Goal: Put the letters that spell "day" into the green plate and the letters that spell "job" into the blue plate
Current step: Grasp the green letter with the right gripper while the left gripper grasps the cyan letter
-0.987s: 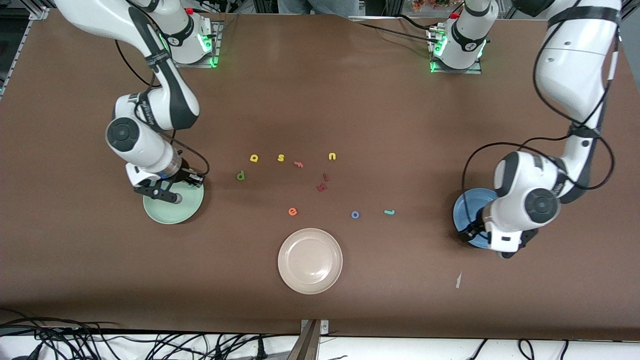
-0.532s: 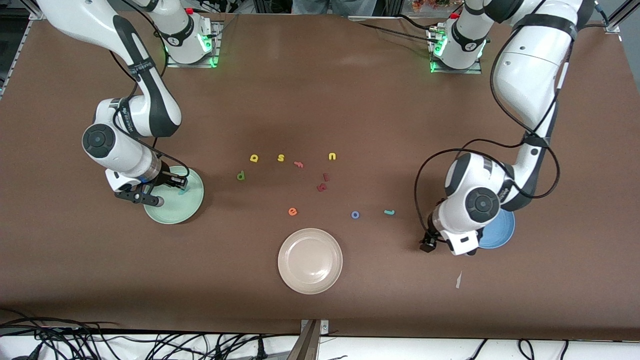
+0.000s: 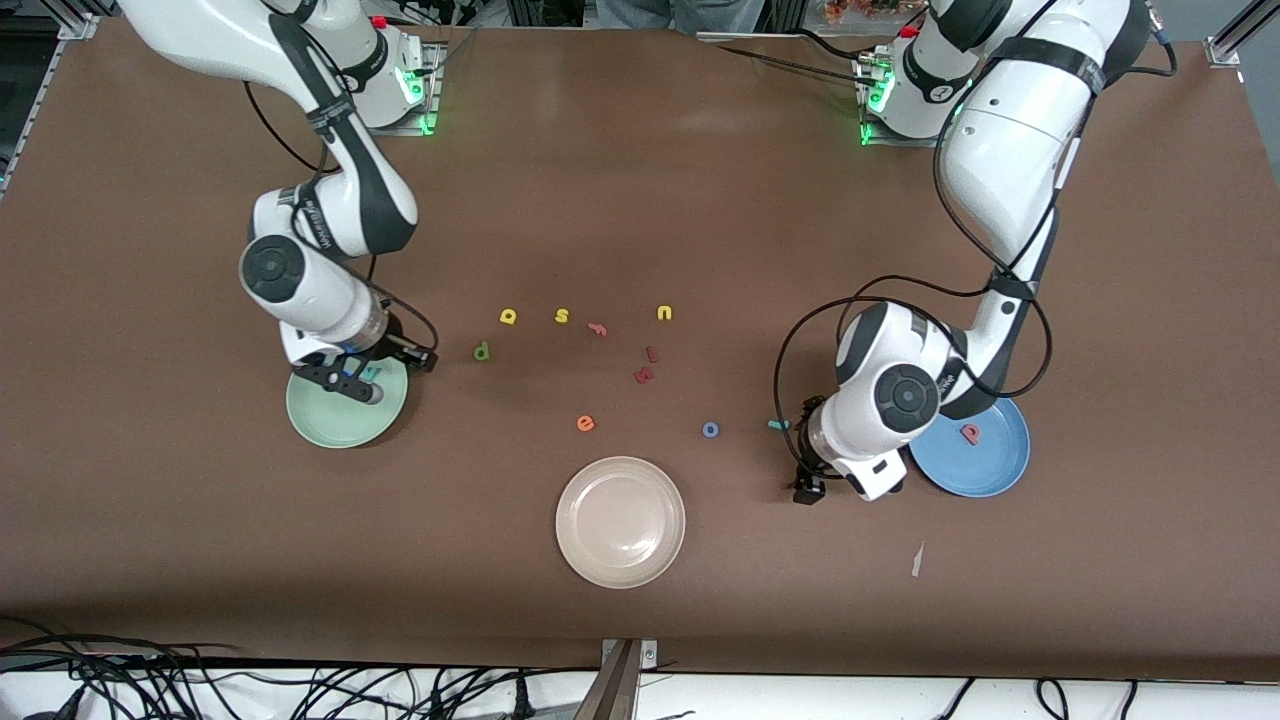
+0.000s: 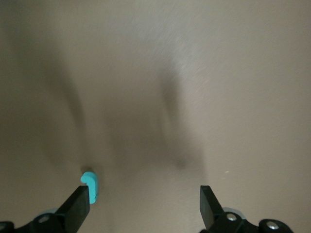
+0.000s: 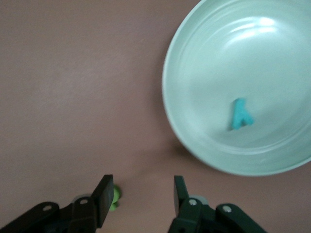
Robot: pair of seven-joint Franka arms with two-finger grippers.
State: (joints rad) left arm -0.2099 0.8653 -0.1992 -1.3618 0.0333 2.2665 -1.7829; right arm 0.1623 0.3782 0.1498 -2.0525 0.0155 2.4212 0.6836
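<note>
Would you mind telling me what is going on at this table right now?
Two arms are sorting foam letters into plates. The teal y lies in the green plate, with the right pincer open at its edge. The pink p lies in the blue plate. The left pincer hangs open beside the teal j on the table.

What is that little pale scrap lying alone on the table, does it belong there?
A small pale scrap lies on the table nearer the front camera than the blue plate, apart from the foam letters. It looks like stray litter; what it is cannot be told.
</note>
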